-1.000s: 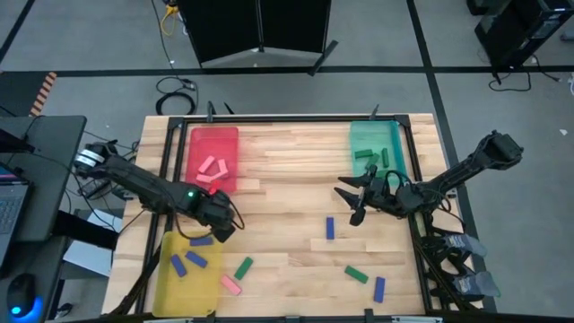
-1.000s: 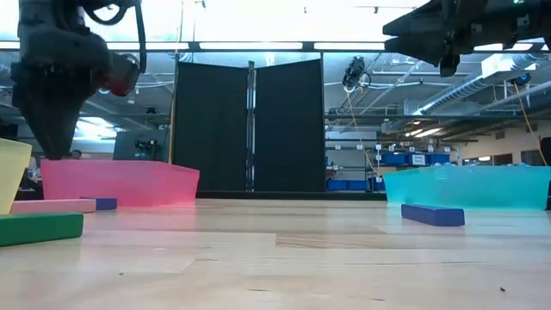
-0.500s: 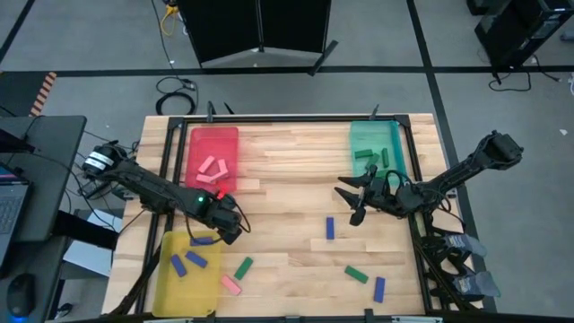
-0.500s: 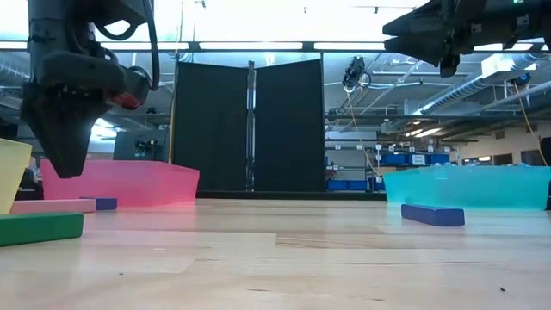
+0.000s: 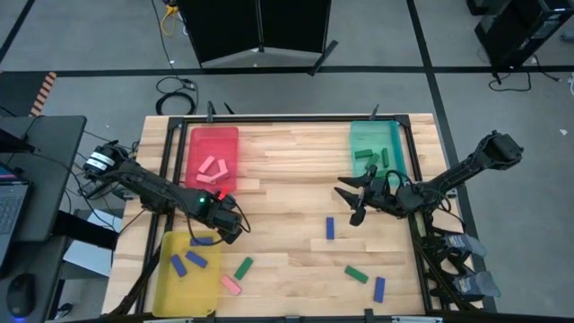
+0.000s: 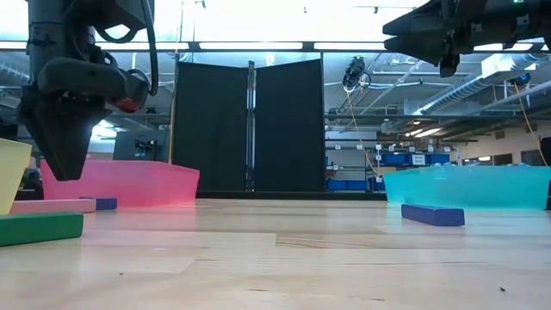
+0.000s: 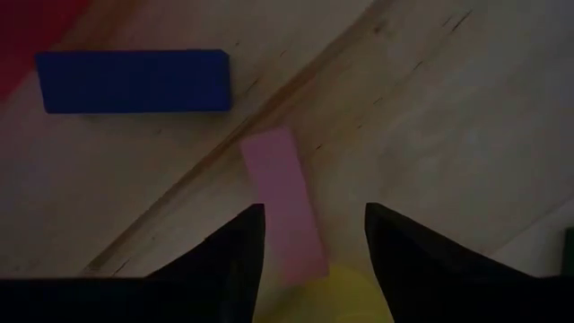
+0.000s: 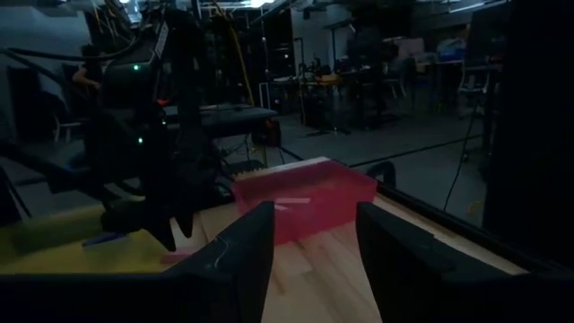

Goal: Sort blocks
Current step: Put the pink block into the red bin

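My left gripper hangs open a little above the table, beside the yellow tray's far right corner. In the left wrist view, its fingers stand on either side of a pink block lying flat on the wood, with a blue block beyond. The arm hides that pink block from above. In the low view the gripper hovers over a pink block. My right gripper waits open in the air near the teal tray. Loose blocks lie flat: blue, green, pink.
The red tray holds pink blocks, the teal tray green ones, and the yellow tray blue ones. One more green block and a blue block lie near the right near corner. Bare wood lies in the table's middle.
My left gripper has come down toward the table and shifted slightly right, off the yellow tray's corner. It has nearly settled in the last half second. The right arm and the blocks have kept still.
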